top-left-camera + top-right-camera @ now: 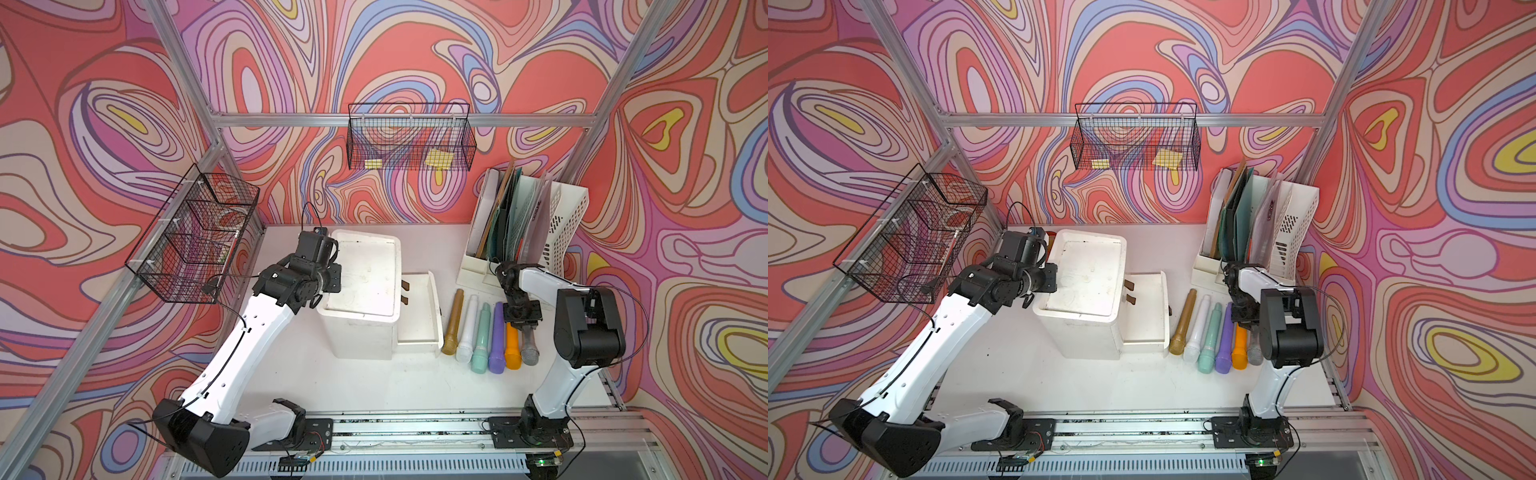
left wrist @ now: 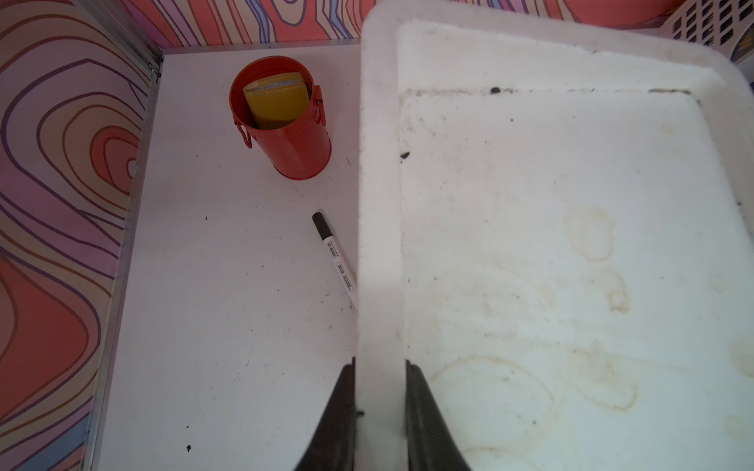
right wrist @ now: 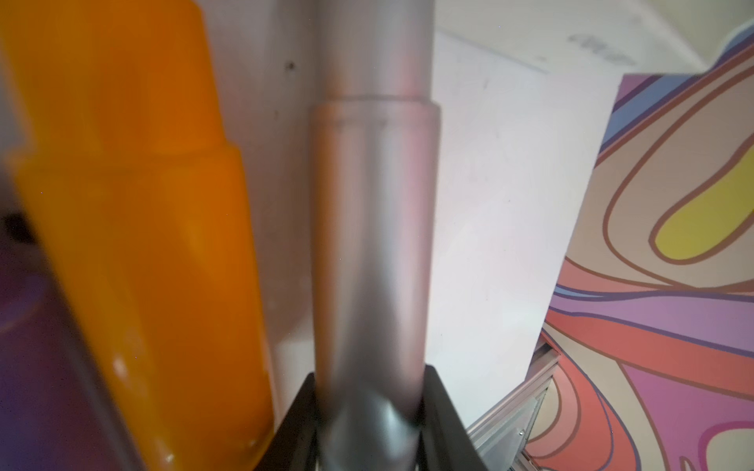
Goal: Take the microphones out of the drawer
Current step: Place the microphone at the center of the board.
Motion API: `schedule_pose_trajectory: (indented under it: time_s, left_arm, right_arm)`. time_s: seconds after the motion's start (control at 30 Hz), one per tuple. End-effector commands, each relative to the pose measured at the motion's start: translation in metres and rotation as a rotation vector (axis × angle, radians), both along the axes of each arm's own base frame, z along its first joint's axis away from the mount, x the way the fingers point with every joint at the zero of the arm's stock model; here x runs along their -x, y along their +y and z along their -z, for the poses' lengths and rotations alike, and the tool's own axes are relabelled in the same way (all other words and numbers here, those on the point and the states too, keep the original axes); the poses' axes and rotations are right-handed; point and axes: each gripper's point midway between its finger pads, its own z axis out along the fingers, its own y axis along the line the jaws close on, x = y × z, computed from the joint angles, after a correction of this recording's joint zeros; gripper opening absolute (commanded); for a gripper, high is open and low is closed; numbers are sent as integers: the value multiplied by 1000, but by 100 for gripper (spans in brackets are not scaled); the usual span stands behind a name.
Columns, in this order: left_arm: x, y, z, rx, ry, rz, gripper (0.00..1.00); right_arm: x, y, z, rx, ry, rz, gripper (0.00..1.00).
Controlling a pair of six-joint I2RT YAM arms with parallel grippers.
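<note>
The silver microphone [image 1: 529, 353] is outside the open drawer [image 1: 417, 307].
My right jaws grasp its handle beside the orange microphone [image 1: 513, 351] on the worktop [image 1: 374, 386]; my left jaws clench the white cabinet [image 2: 379, 204] rim.

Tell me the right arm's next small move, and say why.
Probably open the right gripper and release the silver microphone. Its jaws are closed on the handle, and the microphone already lies at the end of the row beside the orange microphone, outside the open drawer, which still has two small brown things in it. Whether it fully rests on the table is unclear.
</note>
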Motion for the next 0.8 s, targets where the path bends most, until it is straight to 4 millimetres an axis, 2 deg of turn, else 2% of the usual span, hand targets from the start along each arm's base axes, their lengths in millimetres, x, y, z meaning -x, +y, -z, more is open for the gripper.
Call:
schedule_pose_trajectory:
  time_s: [0.0, 0.43, 0.77]
  left_arm:
    - [15, 0, 22, -57, 89, 62, 0]
    - [15, 1, 22, -57, 83, 58, 0]
    - [16, 1, 22, -56, 87, 56, 0]
  right_arm:
    - [-10, 1, 0, -14, -24, 4, 26]
    - [-10, 10, 10, -76, -5, 17, 39]
    - [-11, 16, 6, -111, -38, 29, 40]
